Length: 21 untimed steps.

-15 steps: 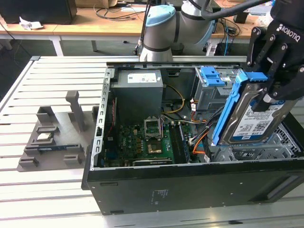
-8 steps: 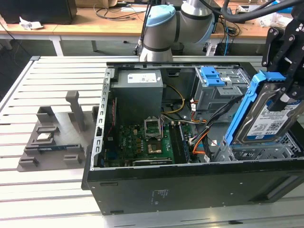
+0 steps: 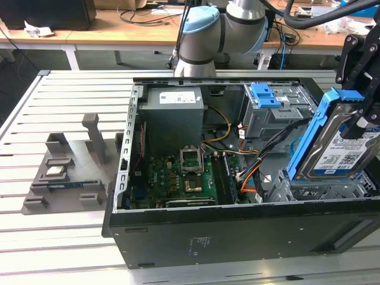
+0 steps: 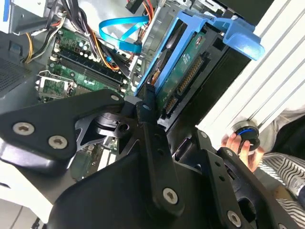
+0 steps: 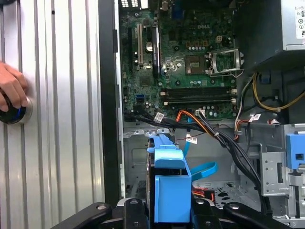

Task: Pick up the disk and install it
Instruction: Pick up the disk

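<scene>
Slatted metal table (image 3: pixel 65 89), open black computer case (image 3: pixel 237 237): my claw (image 3: pixel 358 126) clamps the blue-framed silver hard disk (image 3: pixel 337 151) tilted above it; pickup done, seating left.

Place: a robotics lab or electronics workshop.
Work area: a slatted metal surface (image 3: pixel 59 237), an industrial robot arm (image 3: pixel 202 41) at its far edge.
On it: an opened computer case (image 3: pixel 237 231), circuit boards bare; a grey parts fixture (image 3: pixel 65 178) alongside.
Far side: a wooden surface (image 3: pixel 119 32) strewn with cables (image 3: pixel 139 15).
</scene>
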Each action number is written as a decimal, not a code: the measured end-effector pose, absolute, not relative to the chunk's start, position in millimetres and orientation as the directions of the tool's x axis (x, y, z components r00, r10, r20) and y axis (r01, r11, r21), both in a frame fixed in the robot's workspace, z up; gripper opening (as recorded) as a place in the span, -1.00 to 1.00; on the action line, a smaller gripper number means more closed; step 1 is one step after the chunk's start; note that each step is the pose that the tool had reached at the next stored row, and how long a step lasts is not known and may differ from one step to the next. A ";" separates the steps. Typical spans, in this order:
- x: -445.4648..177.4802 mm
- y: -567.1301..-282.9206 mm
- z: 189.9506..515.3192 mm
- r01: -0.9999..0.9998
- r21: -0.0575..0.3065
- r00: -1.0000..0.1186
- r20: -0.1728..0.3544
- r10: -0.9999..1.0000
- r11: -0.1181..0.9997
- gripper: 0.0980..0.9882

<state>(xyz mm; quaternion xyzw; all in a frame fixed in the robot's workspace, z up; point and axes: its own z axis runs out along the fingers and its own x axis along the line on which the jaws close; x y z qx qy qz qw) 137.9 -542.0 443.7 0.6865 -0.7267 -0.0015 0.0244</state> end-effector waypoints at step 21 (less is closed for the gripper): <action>145.8 -541.4 443.4 -0.999 0.036 0.024 0.036 -0.999 -0.023 -0.40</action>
